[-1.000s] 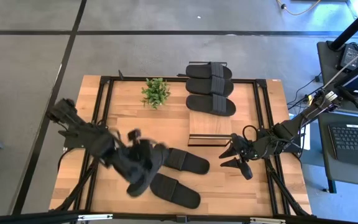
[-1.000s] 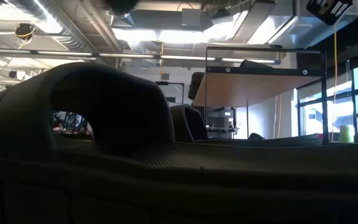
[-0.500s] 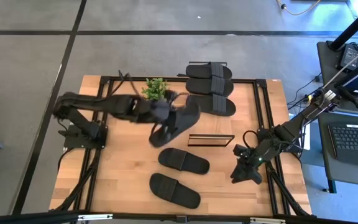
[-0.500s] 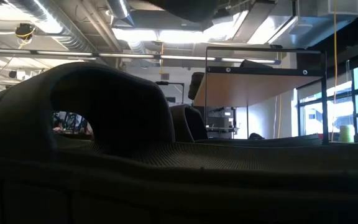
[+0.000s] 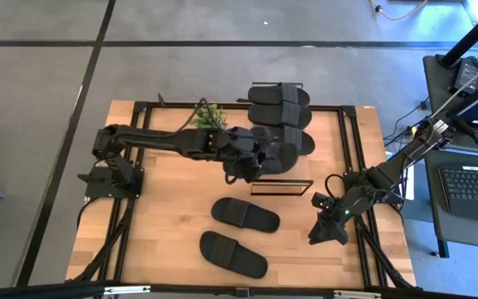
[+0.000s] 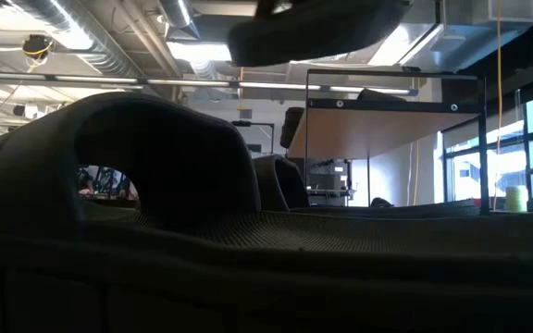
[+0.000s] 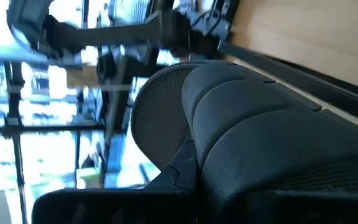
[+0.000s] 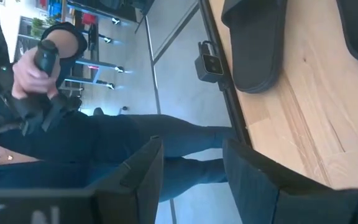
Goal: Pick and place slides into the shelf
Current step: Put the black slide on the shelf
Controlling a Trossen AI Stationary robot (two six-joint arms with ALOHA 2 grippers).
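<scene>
Left gripper (image 5: 251,162): reached across the table (image 5: 173,216) to its middle, above the shelf (image 5: 281,187), fingers clamped on one black slide (image 5: 260,158). Held slide was clear of the tabletop, lying partly over the near edge of the row on the shelf top. In the left wrist view the held slide (image 7: 260,137) filled most of the picture, ribbed strap uppermost, with the wooden board beyond it. In the low view the same slide (image 6: 317,32) showed overhead as a dark oval.

Right gripper (image 5: 329,231): at the right edge of the table, raised well above it, near the black frame rail; fingers (image 8: 253,177) stood apart with nothing between them. Right wrist view looked along the table edge.

Slides on shelf top: three (image 5: 279,112), set side by side in a row at the far side of the table, the nearest one partly hidden by the held slide.

Slides on the tabletop: two, one (image 5: 246,214) just in front of the shelf, one (image 5: 233,254) nearer the front edge, both flat, soles down, apart from each other. Low view was largely filled by the strap of the front one (image 6: 155,166).

Potted plant (image 5: 208,115): small, green, at the far side of the table, left of the shelf, partly covered by the left arm.

Person (image 8: 36,99): standing beyond the table edge, a hand on a dark handle, seen in the right wrist view only.
</scene>
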